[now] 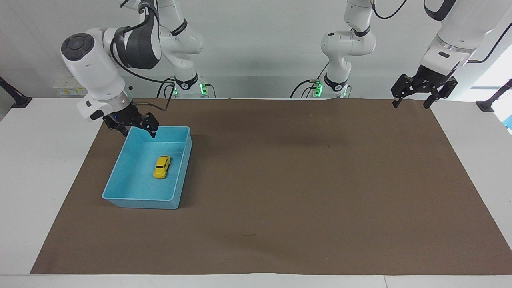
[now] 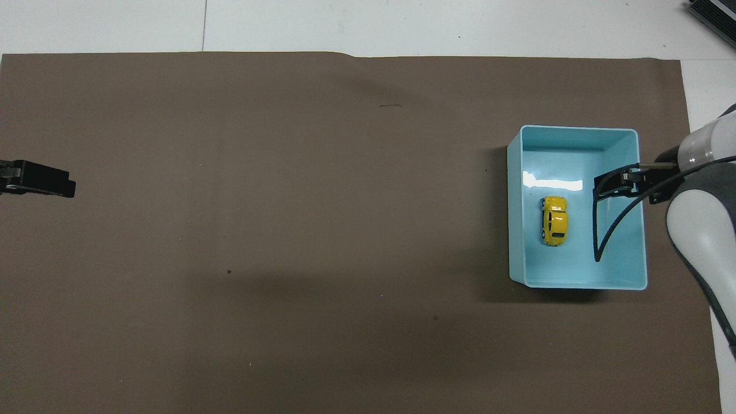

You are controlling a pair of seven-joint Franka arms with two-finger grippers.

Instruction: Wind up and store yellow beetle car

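Note:
The yellow beetle car (image 1: 161,167) (image 2: 554,220) lies on its wheels on the floor of the blue bin (image 1: 144,203) (image 2: 516,230), free of any grip. My right gripper (image 1: 139,131) (image 2: 610,187) hangs open and empty in the air over the bin, well above the car. My left gripper (image 1: 411,105) (image 2: 37,179) waits open and empty, raised over the middle of the mat's side at the left arm's end of the table.
A brown mat (image 1: 304,180) covers most of the white table. The bin stands at the right arm's end of it. A black cable (image 2: 604,236) from the right arm loops over the bin.

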